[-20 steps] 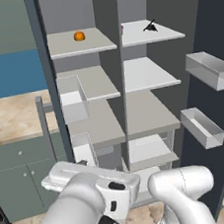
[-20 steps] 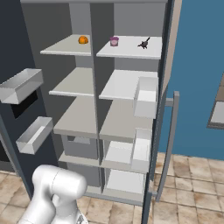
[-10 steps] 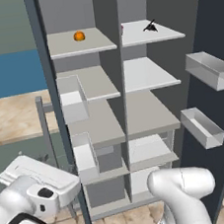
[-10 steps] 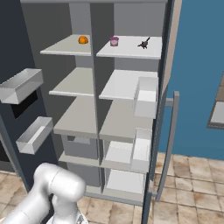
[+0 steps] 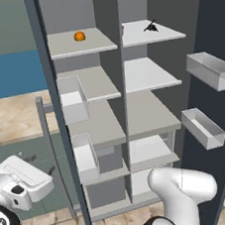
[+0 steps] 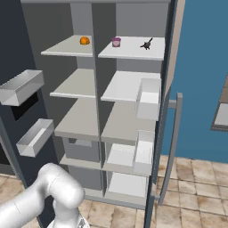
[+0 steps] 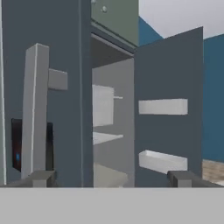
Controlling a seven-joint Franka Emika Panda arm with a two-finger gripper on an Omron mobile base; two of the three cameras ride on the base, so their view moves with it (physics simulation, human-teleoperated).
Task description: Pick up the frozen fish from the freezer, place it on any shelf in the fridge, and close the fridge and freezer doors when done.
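Note:
The frozen fish (image 5: 150, 27) is a small dark shape lying on the top shelf of the cabinet's right column, also seen as the fish (image 6: 146, 44) beside a pink cup. My gripper (image 7: 113, 180) is open with nothing between its fingertips (image 7: 43, 178). It hangs low, outside the left door, far below and left of the fish. The hand's white body (image 5: 22, 181) shows at the lower left, in front of that door's outer side. Both doors stand open.
An orange (image 5: 79, 36) sits on the top left shelf and a pink cup (image 6: 116, 42) near the fish. The left door with its grey handle (image 7: 35, 109) is close to the hand. The right door carries two bins (image 5: 211, 70) (image 5: 203, 127). A wooden counter (image 5: 10, 114) lies at left.
The arm has swung from low in front of the cabinet out to the lower left, beside the left door. The fish and the doors have not moved.

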